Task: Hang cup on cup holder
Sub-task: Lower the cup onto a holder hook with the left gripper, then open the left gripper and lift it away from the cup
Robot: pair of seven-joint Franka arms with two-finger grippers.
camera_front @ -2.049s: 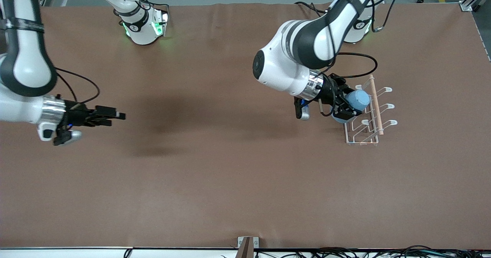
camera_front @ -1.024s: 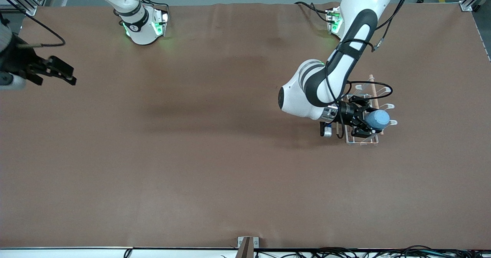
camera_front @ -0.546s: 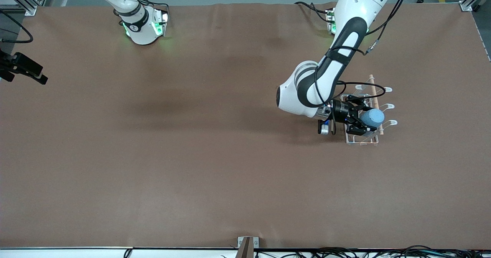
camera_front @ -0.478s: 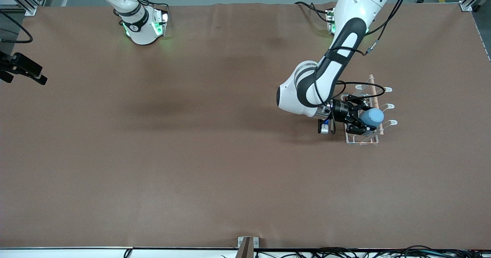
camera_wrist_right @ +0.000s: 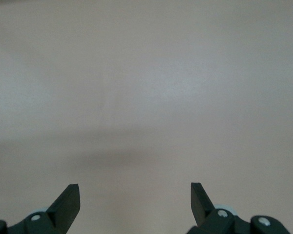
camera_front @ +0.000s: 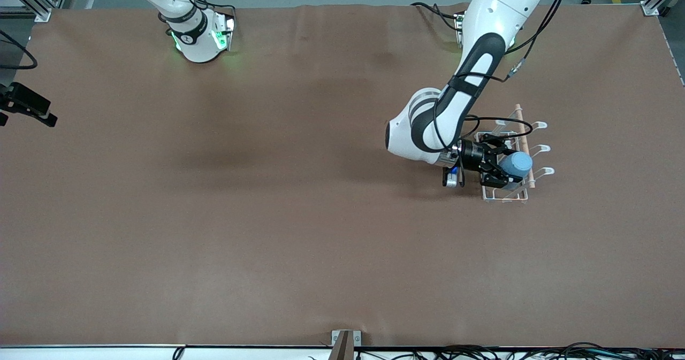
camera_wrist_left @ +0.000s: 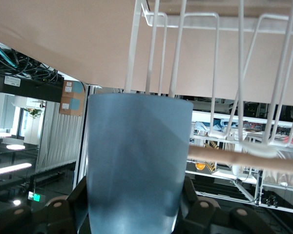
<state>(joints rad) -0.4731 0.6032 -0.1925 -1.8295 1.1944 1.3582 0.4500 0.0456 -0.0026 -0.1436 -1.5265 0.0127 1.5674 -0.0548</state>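
Note:
My left gripper is shut on the light-blue cup, holding it upside down over the white wire cup holder, at the rack's end nearer the front camera, against the wooden rod. In the left wrist view the cup fills the space between the fingers of my left gripper, with the rack's wires and the rod just past its rim. My right gripper is open and empty at the right arm's end of the table; the right wrist view shows it over bare table.
The brown table cover is bare apart from the rack. The two arm bases stand along the table edge farthest from the front camera. A cable loops over the rack beside the left wrist.
The left gripper carried the cup down over the rack toward its end nearer the front camera, then barely moved. The right gripper withdrew to the right arm's end of the table.

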